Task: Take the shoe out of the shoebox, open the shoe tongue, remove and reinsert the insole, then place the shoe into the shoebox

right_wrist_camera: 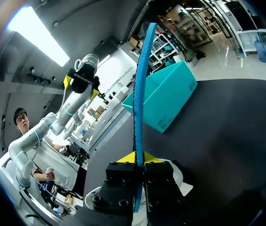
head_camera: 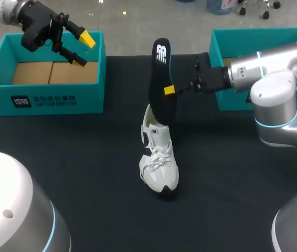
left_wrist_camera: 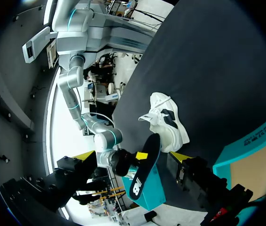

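Teal shoebox (head_camera: 43, 100) under the open, empty left gripper (head_camera: 84, 50), white sneaker (head_camera: 159, 168) out on the table (head_camera: 64, 152) just below the right gripper (head_camera: 169, 90), which clamps the removed black insole (head_camera: 161, 79) upright: reinsertion and reboxing appear left to do.

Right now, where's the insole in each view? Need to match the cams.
Head view: insole upright at centre, over the heel of the shoe.
Left wrist view: insole tilted, right beside the shoe.
Right wrist view: insole edge-on, its blue edge rising out of the right tool.
Shared landmark: the yellow-tipped right tool, shut on the insole in all three.
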`<action>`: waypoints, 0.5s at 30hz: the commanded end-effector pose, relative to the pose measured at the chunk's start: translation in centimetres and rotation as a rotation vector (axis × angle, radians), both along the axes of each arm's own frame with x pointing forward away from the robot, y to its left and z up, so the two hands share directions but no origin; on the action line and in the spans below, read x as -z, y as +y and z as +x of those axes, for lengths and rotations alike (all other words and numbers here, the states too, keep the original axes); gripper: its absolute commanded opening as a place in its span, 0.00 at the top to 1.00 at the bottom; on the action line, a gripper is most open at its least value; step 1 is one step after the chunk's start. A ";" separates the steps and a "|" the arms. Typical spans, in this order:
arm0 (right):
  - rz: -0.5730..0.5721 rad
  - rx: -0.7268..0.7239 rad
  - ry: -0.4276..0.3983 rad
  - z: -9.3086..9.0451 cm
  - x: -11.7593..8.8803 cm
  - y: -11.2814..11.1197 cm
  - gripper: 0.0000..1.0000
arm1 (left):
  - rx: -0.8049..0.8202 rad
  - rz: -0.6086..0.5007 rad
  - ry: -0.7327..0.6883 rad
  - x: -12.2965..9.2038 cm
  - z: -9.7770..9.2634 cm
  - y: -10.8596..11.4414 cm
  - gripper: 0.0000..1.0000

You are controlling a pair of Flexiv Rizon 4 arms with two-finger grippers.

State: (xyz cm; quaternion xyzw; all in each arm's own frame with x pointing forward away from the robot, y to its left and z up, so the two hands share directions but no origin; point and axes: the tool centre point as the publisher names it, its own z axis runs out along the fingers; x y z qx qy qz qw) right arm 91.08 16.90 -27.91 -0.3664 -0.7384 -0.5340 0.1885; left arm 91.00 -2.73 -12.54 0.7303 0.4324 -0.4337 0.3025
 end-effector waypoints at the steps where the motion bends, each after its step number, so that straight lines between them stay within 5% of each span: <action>1: -0.001 -0.003 -0.005 0.6 -0.1 0.7 1.00 | 0.000 0.002 -0.001 0.0 0.0 0.0 0.00; 15: 0.015 -0.006 0.002 0.0 0.7 1.7 1.00 | 0.000 0.002 -0.001 0.0 0.0 0.0 0.00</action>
